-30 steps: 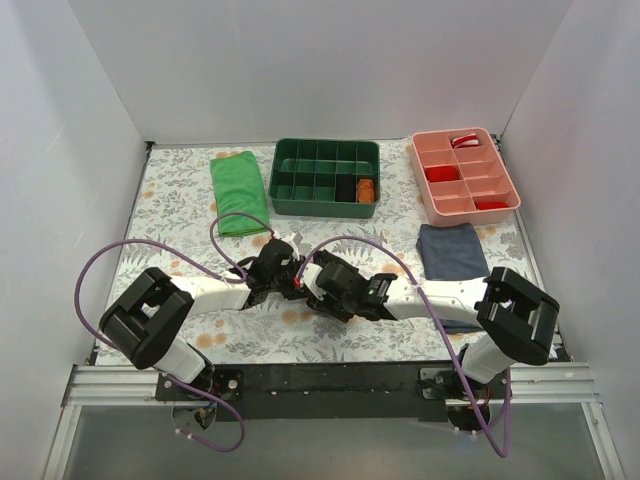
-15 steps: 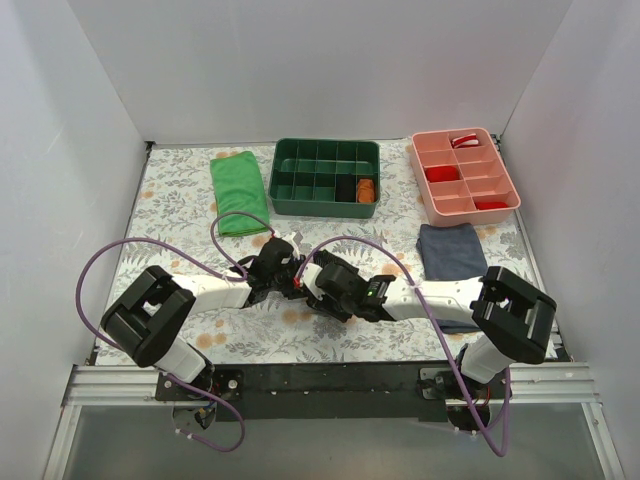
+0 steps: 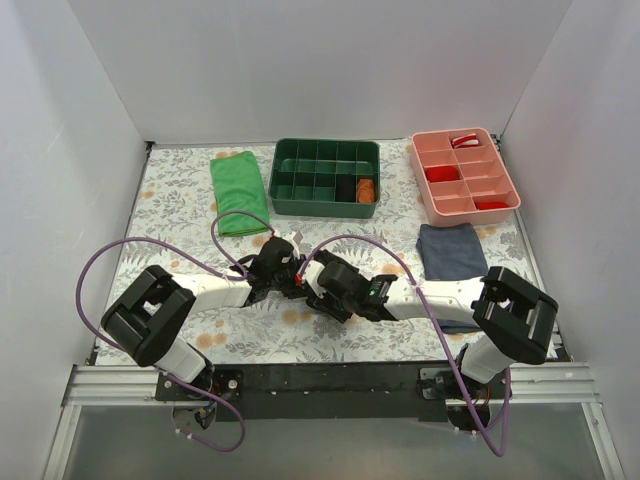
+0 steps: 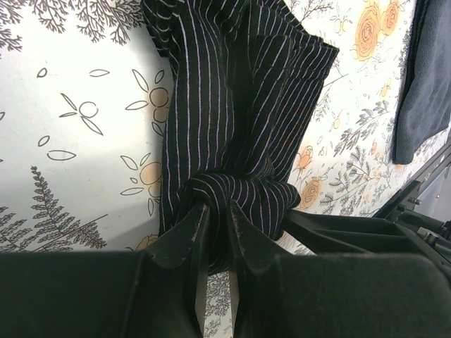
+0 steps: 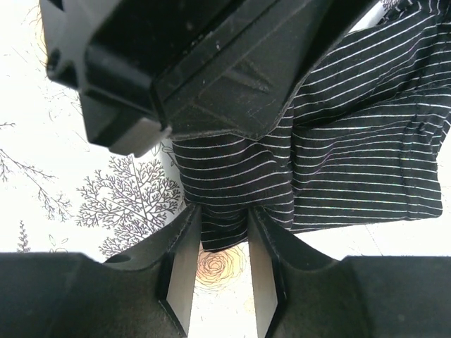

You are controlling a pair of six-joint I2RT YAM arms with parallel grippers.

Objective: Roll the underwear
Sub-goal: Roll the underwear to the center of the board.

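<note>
Both arms meet front-centre on the worktop (image 3: 170, 215), right over the underwear (image 4: 232, 98). Left gripper (image 4: 216, 215): jaws almost together, pinching a bunched fold at the garment's near end. The rest of the fabric trails away from it, loosely creased and lying on the worktop. Right gripper (image 5: 224, 229): jaws part open, with a tuck of the pinstriped fabric between them, not yet clamped. My read: a second pinch beside the left one would suit a roll, since holding the edge at two points lets it turn over evenly instead of twisting. So far it looks more like a bunch than a cylinder, so the roll is barely begun. The top view gives layout only: the arms cover nearly all of the garment and neither grip can be read there. It does show the green cloth (image 3: 238, 193), green divided tray (image 3: 325, 177) and pink tray (image 3: 463, 175) along the far side, and the navy folded garment (image 3: 452, 250) to the right, all well apart from the grippers. The left wrist view alone shows how much fabric is unrolled. The right wrist view alone shows the left gripper's housing just beside the right jaws, so a knock between them is a risk.
</note>
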